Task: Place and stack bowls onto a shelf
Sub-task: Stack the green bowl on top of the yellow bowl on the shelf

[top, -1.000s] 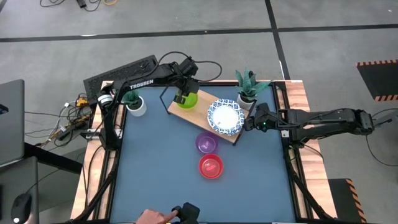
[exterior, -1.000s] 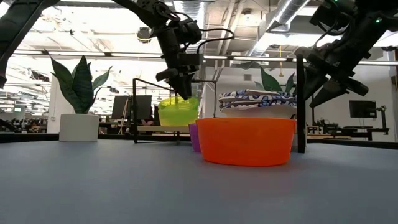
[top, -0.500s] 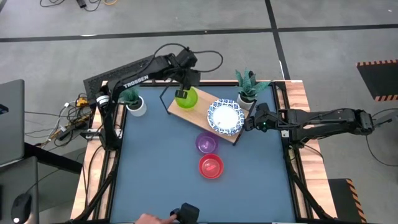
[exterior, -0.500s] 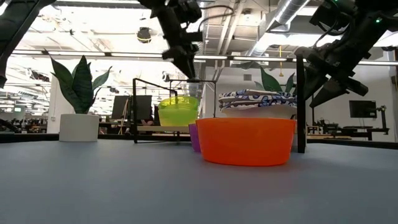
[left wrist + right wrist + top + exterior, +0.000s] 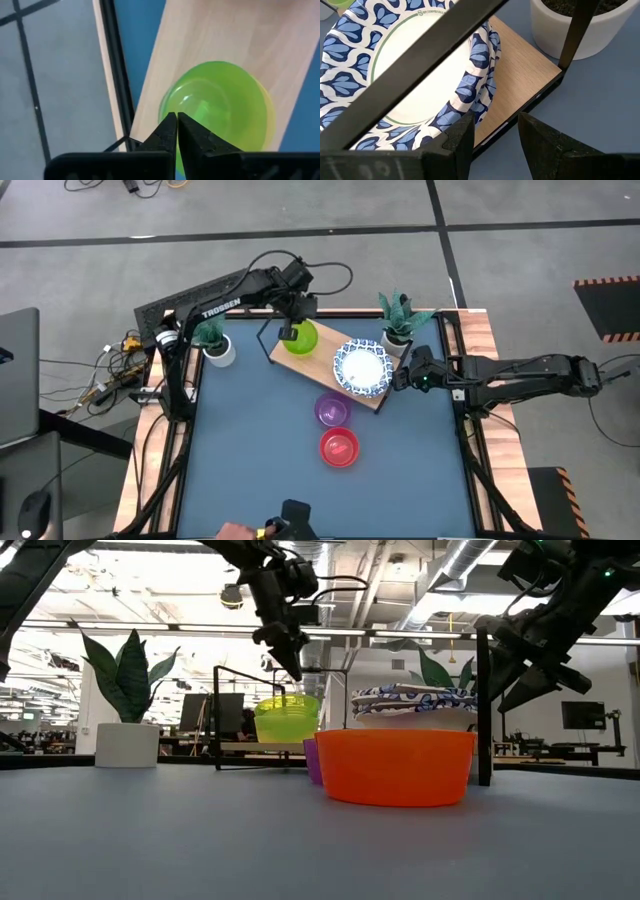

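Note:
The green bowl (image 5: 301,338) sits on the left end of the wooden shelf (image 5: 319,363); a yellow rim (image 5: 270,114) shows under it. My left gripper (image 5: 290,327) hangs shut just above the bowl's far rim (image 5: 293,668), touching nothing. A stack of white dishes with blue rims (image 5: 362,368) rests on the shelf's right end. The purple bowl (image 5: 332,410) and the red bowl (image 5: 340,447) stand on the blue table. My right gripper (image 5: 400,378) waits open, low, beside the shelf's right end (image 5: 495,137).
The shelf's black wire frame (image 5: 280,670) stands over the board, and one bar (image 5: 445,45) crosses the right wrist view. Two white plant pots (image 5: 216,348) (image 5: 398,330) flank the shelf. A person's hand (image 5: 238,532) and a black device (image 5: 296,515) are at the near edge.
My left gripper has risen slightly and is still over the green bowl. The green bowl stays on the shelf. The hand at the near edge has moved.

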`<move>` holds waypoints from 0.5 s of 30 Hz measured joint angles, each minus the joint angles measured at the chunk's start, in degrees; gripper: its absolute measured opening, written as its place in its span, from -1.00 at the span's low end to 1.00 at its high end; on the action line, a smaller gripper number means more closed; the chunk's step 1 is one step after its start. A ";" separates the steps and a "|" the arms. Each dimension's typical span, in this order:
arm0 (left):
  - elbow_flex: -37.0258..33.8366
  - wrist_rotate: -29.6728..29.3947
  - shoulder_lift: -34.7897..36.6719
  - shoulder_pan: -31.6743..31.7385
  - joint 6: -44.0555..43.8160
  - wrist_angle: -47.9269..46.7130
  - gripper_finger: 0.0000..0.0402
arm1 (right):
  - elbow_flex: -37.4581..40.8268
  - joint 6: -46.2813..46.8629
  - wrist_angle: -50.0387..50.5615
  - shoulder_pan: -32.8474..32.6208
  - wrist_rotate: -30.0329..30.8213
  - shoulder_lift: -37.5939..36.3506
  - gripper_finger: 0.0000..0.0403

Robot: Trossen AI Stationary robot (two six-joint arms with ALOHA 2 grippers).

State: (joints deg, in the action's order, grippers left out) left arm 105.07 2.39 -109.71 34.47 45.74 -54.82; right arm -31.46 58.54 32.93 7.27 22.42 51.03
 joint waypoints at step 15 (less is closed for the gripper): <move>-6.55 -0.26 -0.13 0.70 -1.47 5.60 -1.00 | 0.00 0.93 0.00 -0.02 -0.03 0.00 -0.12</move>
State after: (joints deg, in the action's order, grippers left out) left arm 98.51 2.13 -109.84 35.17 44.27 -49.22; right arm -31.46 59.47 32.93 7.25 22.39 51.03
